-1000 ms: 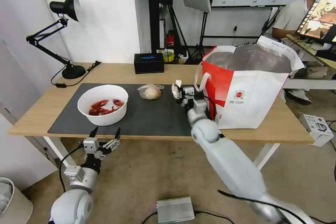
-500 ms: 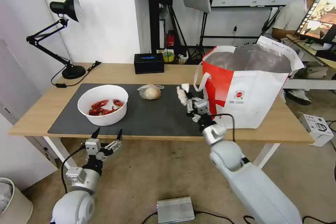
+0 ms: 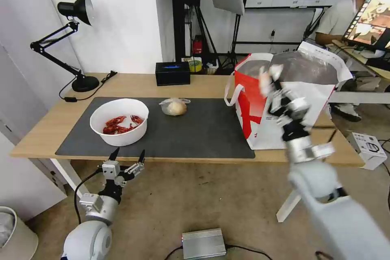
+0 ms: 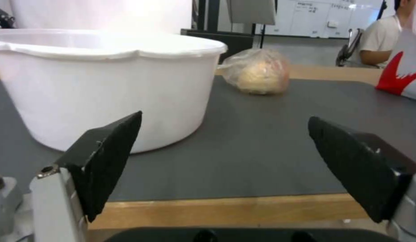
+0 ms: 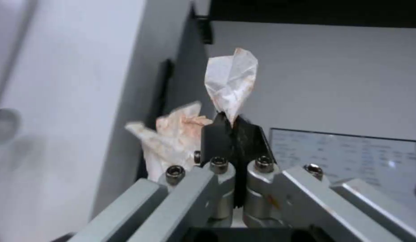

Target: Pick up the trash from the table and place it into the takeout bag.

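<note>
White, stained tissue [image 5: 230, 84] is pinched between the closed black fingertips of the right gripper [image 5: 233, 129], part of it sticking out beyond the tips and another wad [image 5: 172, 137] bulging beside the fingers. From the head camera that gripper [image 3: 271, 76] is raised against the upper front of the takeout bag [image 3: 284, 109], about level with its rim, with the foil-lined mouth [image 3: 300, 67] just beyond and slightly past the tips. By my judgement the carrying step is nearly done: the next move calls for bringing the tissue fully over the opening before the fingers part, or it may drop outside the bag's front panel. Farther from this hand, on the dark mat [image 3: 191, 130] of the table [image 3: 138, 83], wait the clear bag with a beige lump [image 3: 174, 107] and the white bowl of crayfish shells [image 3: 119, 121]. Low beside the table's near edge, the left gripper [image 3: 126, 161] hangs idle with its fingers spread, facing the bowl. Motion smears the right gripper in the head view, so its exact clearance from the bag is hard to judge.
</note>
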You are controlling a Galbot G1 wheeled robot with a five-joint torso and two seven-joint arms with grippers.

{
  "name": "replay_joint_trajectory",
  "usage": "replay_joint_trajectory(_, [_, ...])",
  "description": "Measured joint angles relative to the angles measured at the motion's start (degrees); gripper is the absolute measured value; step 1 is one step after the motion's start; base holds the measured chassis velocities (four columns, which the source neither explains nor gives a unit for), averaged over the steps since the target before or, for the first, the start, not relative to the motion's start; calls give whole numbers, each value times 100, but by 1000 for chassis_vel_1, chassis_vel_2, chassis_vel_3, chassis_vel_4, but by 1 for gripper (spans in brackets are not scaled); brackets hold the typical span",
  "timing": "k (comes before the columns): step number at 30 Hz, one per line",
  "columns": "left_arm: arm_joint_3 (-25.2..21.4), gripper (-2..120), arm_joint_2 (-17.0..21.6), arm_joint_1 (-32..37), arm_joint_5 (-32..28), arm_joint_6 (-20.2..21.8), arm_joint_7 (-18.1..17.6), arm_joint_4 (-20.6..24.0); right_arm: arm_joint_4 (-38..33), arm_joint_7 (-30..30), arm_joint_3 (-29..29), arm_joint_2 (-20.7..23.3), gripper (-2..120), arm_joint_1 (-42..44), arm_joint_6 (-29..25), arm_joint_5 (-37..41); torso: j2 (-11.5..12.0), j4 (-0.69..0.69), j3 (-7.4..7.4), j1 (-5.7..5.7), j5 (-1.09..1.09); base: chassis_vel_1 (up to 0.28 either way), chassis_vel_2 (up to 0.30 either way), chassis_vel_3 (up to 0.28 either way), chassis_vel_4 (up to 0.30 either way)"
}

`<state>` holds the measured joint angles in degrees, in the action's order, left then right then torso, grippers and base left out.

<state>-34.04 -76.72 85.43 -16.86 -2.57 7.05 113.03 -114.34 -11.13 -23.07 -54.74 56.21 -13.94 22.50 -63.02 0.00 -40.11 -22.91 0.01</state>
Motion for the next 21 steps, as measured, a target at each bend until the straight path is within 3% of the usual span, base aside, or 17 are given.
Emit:
replay_joint_trajectory(5, [15, 100, -37, -5, 18, 2, 11, 11, 69, -447, 1, 293, 0, -502, 633, 552, 0, 0, 0, 0, 1, 0, 0, 0, 0])
replay_joint_trajectory(8, [2, 100, -63, -6, 15, 3, 18, 16, 150, -766, 65, 640, 0, -1040, 1461, 1306, 0, -1, 0, 0, 0, 0, 0, 0, 0])
replay_joint_trajectory(9, [2, 100, -63, -6, 15, 3, 18, 16, 150, -766, 65, 640, 0, -1040, 1461, 1306, 0, -1, 0, 0, 0, 0, 0, 0, 0])
replay_joint_trajectory(13, [-17, 100, -86, -13, -6, 5, 39, 13, 321, -1576, 293, 1099, 0, -2177, 3162, 2969, -1, 0, 0, 0, -2, 0, 0, 0, 0])
replay_joint_trajectory(14, [-17, 100, -86, -13, -6, 5, 39, 13, 321, -1576, 293, 1099, 0, -2177, 3162, 2969, -1, 0, 0, 0, -2, 0, 0, 0, 0])
replay_joint_trajectory(17, [-19, 100, -100, -47, -4, 9, 47, 8, 634, -2242, 480, 1206, 0, -2932, 4353, 4157, 0, 0, 0, -1, -2, 0, 0, 0, 0])
replay_joint_trajectory(20, [-23, 100, -103, -58, -3, 11, 49, 8, 794, -2517, 539, 1203, 0, -3138, 4692, 4564, 0, 0, 0, -1, -2, 0, 0, 0, 0])
replay_joint_trajectory(21, [-33, 100, -103, -60, -3, 14, 48, 9, 931, -2845, 567, 1181, 0, -3284, 4945, 5053, 0, 0, 0, -1, 0, 0, 0, 0, 0])
